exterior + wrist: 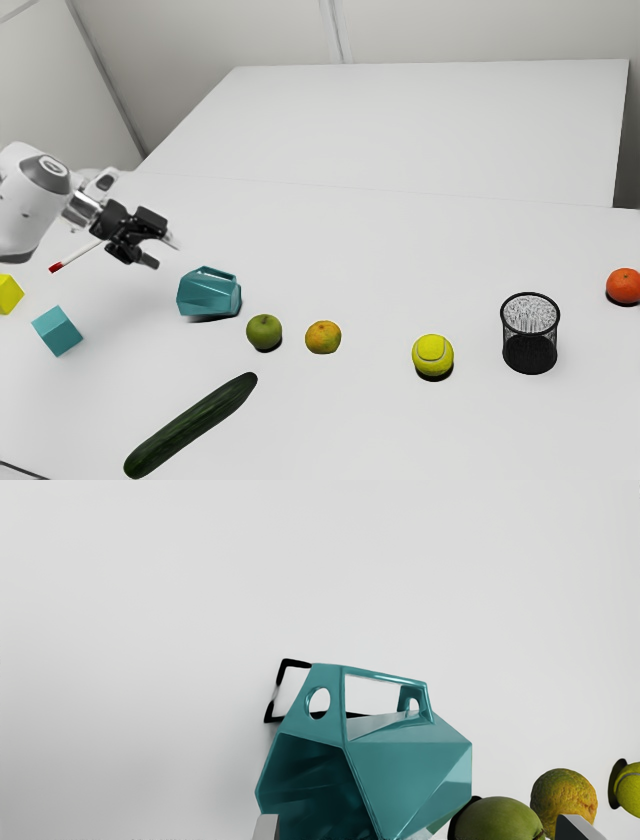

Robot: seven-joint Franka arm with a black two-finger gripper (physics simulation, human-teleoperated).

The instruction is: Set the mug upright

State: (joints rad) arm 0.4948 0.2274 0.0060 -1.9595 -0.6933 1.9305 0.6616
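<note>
Lying on its side on the counter, the mug has its open mouth toward the hand and its handle uppermost, near the green apple. It isn't upright, so the setting-up the job asks for is what's left: I'd judge that means getting a grip, turning it onto its base and letting go. The arm reaches in from the exterior view's left, the hand raised and slanting down toward the mug, well short of it, fingers spread wide and holding nothing.
</note>
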